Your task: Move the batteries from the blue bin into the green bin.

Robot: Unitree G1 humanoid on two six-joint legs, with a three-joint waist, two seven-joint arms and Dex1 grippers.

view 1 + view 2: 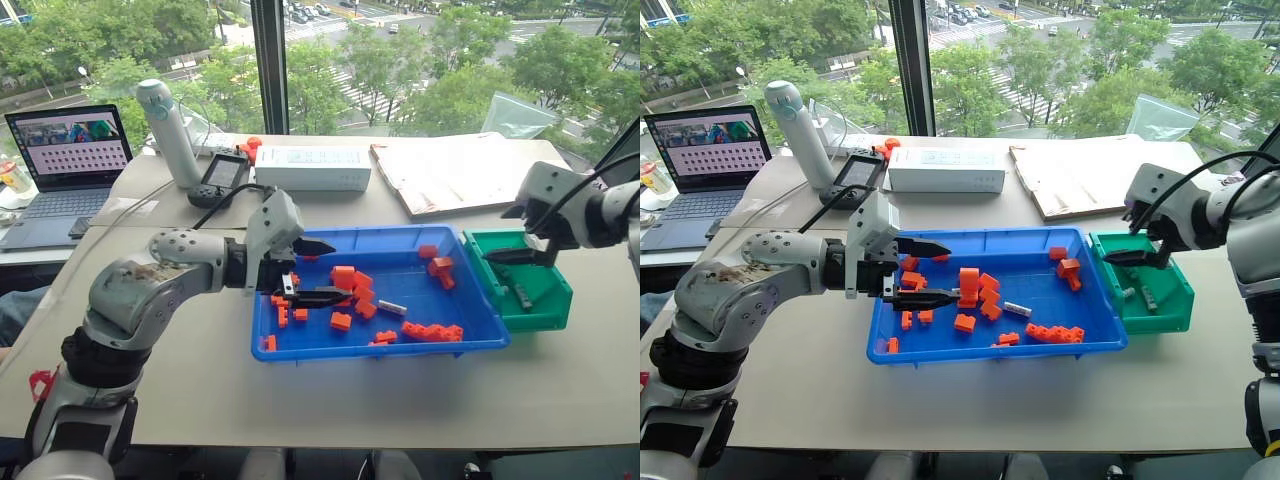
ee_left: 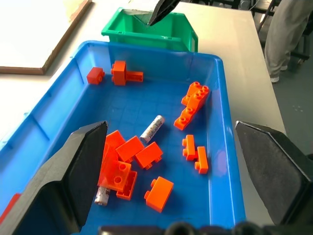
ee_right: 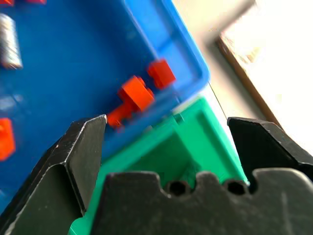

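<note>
Left gripper (image 1: 312, 271) hangs spread over the blue bin (image 1: 300, 345); nearest battery (image 1: 392, 308) lies at its 4 o'clock, long axis running 10-to-4.

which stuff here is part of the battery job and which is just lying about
Job: batteries, blue bin, green bin, left gripper, right gripper.
Lying about: orange blocks, laptop, white box, handheld device.

An office or lab high in a building is showing here: a tall window (image 1: 330, 60) is looking down on treetops and a street, a beige desk (image 1: 300, 400) is running beneath it, and an open laptop (image 1: 62, 175), a white box (image 1: 312, 167) and a handheld controller (image 1: 220, 180) are sitting about.
</note>
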